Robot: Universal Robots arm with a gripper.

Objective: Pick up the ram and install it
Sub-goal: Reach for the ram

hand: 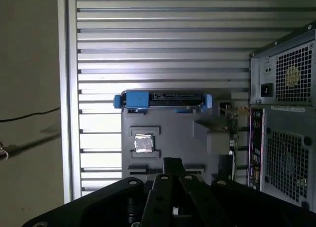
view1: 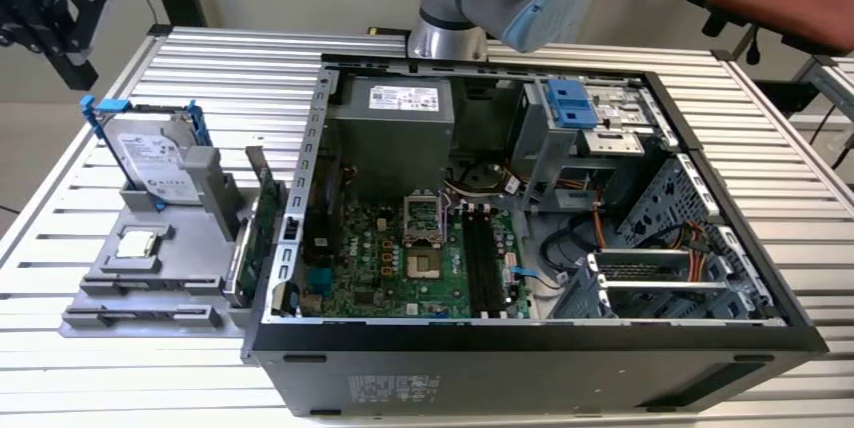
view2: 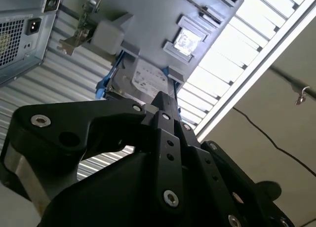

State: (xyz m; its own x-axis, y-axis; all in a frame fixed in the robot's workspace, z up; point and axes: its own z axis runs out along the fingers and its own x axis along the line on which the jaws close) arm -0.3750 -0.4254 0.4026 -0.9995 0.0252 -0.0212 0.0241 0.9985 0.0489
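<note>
Hovering gripper [hand: 171, 163] points toward gray parts holder [hand: 177, 123].

The ram [view1: 154, 315] is a thin, dark, narrow stick seated lengthwise in a slot at the end of the grey holder [view1: 200, 248]. It is not held. In the first wrist view the ram [hand: 143, 168] lies crosswise ahead of the jaws, apart from them.
</note>
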